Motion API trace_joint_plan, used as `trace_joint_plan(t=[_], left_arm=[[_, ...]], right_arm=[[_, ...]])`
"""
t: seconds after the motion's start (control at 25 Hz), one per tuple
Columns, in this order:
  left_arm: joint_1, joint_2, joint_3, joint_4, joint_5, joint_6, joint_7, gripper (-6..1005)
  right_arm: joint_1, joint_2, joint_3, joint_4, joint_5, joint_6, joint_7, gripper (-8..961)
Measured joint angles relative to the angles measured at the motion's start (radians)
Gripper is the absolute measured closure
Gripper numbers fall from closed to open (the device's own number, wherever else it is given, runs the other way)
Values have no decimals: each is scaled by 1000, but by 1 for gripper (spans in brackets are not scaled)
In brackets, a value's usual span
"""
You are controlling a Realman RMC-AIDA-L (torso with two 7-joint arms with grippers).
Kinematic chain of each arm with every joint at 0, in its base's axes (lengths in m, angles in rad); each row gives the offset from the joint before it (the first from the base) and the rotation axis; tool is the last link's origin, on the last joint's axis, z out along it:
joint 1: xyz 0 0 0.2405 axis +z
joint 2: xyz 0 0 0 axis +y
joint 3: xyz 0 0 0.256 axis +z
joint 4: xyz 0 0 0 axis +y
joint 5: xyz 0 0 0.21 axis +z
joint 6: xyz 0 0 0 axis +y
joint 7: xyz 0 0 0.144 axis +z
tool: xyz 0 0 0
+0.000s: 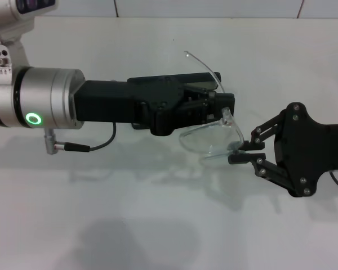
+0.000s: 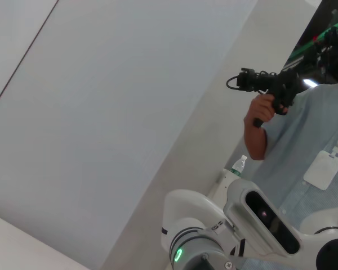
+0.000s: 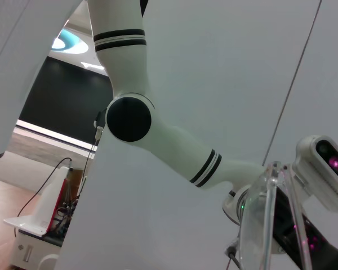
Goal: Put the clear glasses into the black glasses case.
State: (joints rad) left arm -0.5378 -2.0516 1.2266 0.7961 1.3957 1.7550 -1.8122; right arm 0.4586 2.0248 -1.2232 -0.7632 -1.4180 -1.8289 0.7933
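**Both end effectors on the clear glasses above the case**

In the head view the left end effector (image 1: 222, 109) reaches across the white desk (image 1: 158, 225) from the robot's left, its black body lying over the black glasses case (image 1: 158, 84), of which only a strip shows just behind the arm. Its fingers are clenched on the clear glasses (image 1: 214, 138) at the upper rim of the curved lens, near the hinge. One thin clear arm of the glasses arcs up and away beyond the left end effector's tip, over the far edge of the case.

The right end effector (image 1: 247, 151) comes in from the robot's right, directly opposite the left one. Its fingertips (image 1: 239, 158) are closed on the lower, outer corner of the lens, so the glasses hang between the two end effectors, the lens bulging down toward the desk.

In the right wrist view the transparent lens (image 3: 259, 225) stands close before the camera, with the left arm (image 3: 174, 146) behind it. The left wrist view faces away from the desk and shows a person (image 2: 304, 146) holding a black device.
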Motion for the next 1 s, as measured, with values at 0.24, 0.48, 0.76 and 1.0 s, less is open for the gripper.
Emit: trace_joint_plan(t=[0.24,0.48,0.76,1.0], left_arm=[[-4,0,1,-1,14,14,-2,948],[-9,-3,0,-1,17,38,-2,948],[7,-7,-80,0,8,38,11,949],[41,-19,-192,-2,6,36,49,949]], right_arm=[[5,-1,0,1,6,4,0,904],[8,-2,-2,1,6,4,0,904],[7,-1,-6,1,7,-3,0,904],[0,0,-7,1,13,-6,0,904]])
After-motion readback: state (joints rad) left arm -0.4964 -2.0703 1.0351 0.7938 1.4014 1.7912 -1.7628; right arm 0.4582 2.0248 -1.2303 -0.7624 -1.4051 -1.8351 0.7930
